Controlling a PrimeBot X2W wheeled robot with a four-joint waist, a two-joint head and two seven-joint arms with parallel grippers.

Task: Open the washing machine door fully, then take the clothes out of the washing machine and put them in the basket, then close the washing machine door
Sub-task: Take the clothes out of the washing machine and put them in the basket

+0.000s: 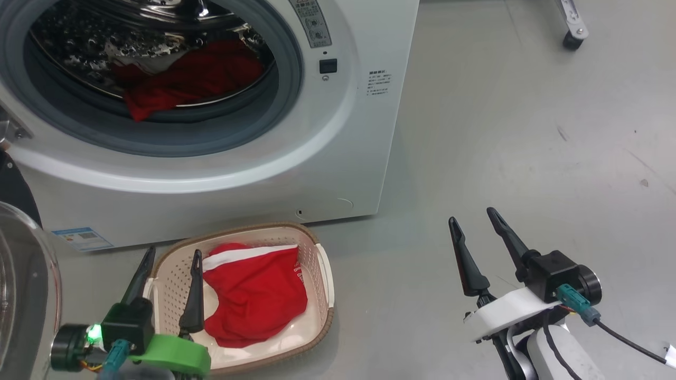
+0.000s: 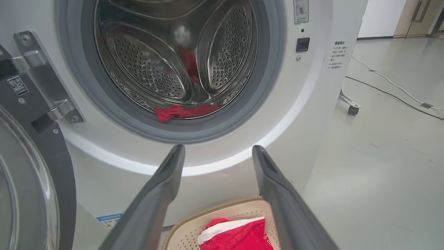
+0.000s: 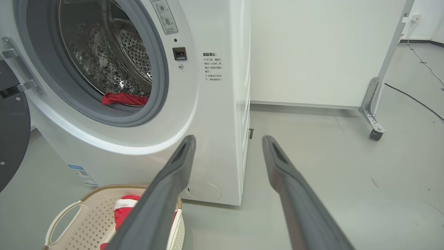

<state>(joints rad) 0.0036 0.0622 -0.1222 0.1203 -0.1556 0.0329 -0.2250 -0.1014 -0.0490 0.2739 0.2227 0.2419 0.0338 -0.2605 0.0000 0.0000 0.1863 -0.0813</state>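
Washing machine sitting upper left of the head view, door hanging open at far left. Blue label and printed text showing on its front, too small to read. Red clothes lying in the drum; another red piece lying in the basket, bottom centre. Left jaws spread by the basket's left rim, right jaws spread lower right, both holding nothing. Caster standing upper right.

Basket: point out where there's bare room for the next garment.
Bare floor runs along the basket's left wall and in a strip by its near rim. The red garment crowds the middle and right side.
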